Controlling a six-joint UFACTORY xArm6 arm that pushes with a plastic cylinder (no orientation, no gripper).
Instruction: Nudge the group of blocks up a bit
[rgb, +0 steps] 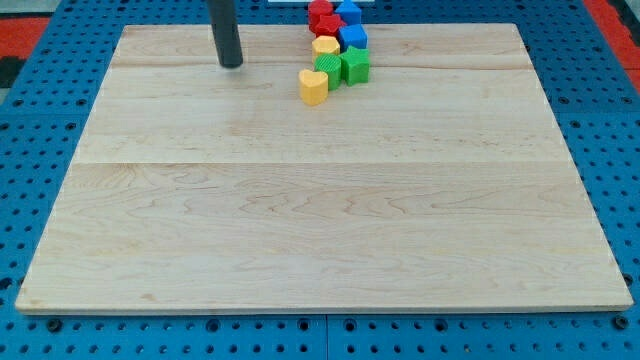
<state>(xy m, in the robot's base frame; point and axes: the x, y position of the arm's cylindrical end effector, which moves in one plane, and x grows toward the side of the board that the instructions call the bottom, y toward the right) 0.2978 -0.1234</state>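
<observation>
A tight group of blocks sits at the view's top, right of centre. A yellow heart-shaped block (313, 86) is lowest and leftmost. Above it stand a green block (330, 68), a green star-like block (355, 67), a yellow block (325, 46), a blue cube (352, 38), two red blocks (325, 25) (320, 9) and a blue block (348, 11) at the board's top edge. My tip (231, 64) is in motion just over the board to the left of the group, about level with the green blocks, apart from them.
The wooden board (320, 200) lies on a blue perforated table (610, 120). The topmost blocks reach or overhang the board's top edge.
</observation>
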